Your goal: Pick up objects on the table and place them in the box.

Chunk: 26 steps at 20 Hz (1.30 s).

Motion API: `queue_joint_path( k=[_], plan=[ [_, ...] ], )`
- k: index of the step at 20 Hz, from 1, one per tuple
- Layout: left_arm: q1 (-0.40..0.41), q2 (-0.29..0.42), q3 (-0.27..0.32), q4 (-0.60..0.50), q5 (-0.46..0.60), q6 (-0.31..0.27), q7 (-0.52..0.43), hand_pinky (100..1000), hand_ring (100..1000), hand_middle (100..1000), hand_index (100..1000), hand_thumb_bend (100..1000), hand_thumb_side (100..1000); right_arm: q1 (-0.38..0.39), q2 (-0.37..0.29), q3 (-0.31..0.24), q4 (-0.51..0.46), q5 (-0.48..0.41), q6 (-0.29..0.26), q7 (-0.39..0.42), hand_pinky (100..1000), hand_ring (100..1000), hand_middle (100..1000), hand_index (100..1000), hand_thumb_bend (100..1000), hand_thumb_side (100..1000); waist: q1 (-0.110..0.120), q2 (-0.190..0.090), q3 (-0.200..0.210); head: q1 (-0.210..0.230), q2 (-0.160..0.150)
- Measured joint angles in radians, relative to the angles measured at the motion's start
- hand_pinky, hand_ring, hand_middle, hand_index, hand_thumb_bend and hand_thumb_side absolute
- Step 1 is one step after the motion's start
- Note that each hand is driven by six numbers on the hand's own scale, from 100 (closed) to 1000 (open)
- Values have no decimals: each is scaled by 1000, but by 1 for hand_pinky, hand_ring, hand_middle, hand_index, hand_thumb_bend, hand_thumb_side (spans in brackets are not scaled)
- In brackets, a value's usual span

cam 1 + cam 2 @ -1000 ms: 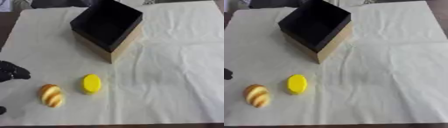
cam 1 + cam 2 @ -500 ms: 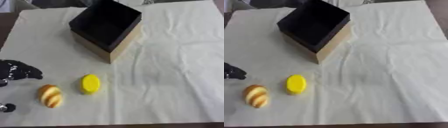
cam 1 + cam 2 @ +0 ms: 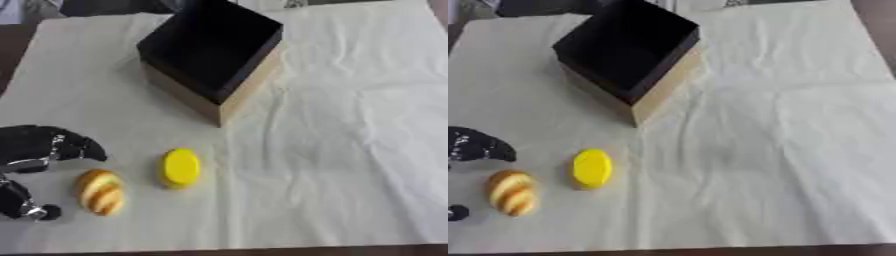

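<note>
The box (image 3: 213,55) stands open at the far middle part of the table, turned with one corner toward the robot; its inside is black and its outer walls are tan. It sits on a pale cloth (image 3: 350,125) that covers the table and is a little wrinkled. Nearer to the robot, well apart from the box, lie two small things just beside each other without touching: a yellow oval piece (image 3: 180,167) and, to its left, a bread roll (image 3: 100,191) in orange-brown with lighter stripes.

The left hand (image 3: 39,150) comes in from the left edge. Its dark fingers curve above the bread roll and the thumb shows below, near the lower left corner, so the hand is spread open around the roll and does not hold it. The left eye view shows more of this hand, with the silver parts and the lower thumb clearly; in the right eye view only the fingertips and a small dark bit at the edge appear. The right hand shows in neither view.
</note>
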<state>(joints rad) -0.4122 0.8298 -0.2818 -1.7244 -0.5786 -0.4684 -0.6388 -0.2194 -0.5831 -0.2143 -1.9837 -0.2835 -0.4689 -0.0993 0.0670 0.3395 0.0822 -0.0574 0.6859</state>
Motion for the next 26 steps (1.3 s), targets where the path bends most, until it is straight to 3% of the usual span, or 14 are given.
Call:
queue_joint_path(
  k=[7, 13, 14, 15, 17, 22, 26],
  plan=[
    [-11, -32, -35, 35, -63, -7, 7, 819, 789, 766, 871, 518, 100, 0, 7, 0, 0, -1, 3, 3, 929, 878, 602, 808, 100, 572, 2, 4, -1, 6, 0],
    [-9, -46, -33, 33, -125, -36, 51, 681, 569, 505, 622, 290, 100, 0, 9, 0, 0, -1, 3, 3, 930, 877, 602, 808, 100, 573, 1, 4, 0, 8, 0],
    [-8, -48, -30, 29, -139, -36, 70, 668, 546, 472, 581, 172, 100, 1, 9, 0, 0, -1, 3, 3, 930, 877, 601, 809, 100, 574, 0, 4, 1, 8, 0],
    [-6, -48, -25, 26, -151, -34, 93, 661, 534, 454, 558, 282, 100, 1, 10, 0, 0, -1, 3, 2, 930, 877, 601, 809, 100, 574, 0, 4, 3, 8, 0],
    [-1, -48, -12, 12, -169, -25, 142, 655, 523, 439, 542, 298, 100, 1, 10, 0, 0, -1, 3, 2, 930, 877, 602, 809, 100, 572, -1, 4, 5, 8, 0],
    [-25, -47, 68, -43, -163, 11, 249, 654, 515, 446, 545, 264, 100, 4, 10, -1, 0, -1, 0, -1, 928, 876, 603, 809, 100, 557, -2, 4, 13, 8, 0],
    [-152, -40, 122, -38, -83, 32, 313, 667, 507, 446, 542, 177, 100, 4, 10, 0, 0, -1, -3, -3, 928, 876, 603, 809, 100, 553, -2, 4, 14, 8, 0]
  ],
)
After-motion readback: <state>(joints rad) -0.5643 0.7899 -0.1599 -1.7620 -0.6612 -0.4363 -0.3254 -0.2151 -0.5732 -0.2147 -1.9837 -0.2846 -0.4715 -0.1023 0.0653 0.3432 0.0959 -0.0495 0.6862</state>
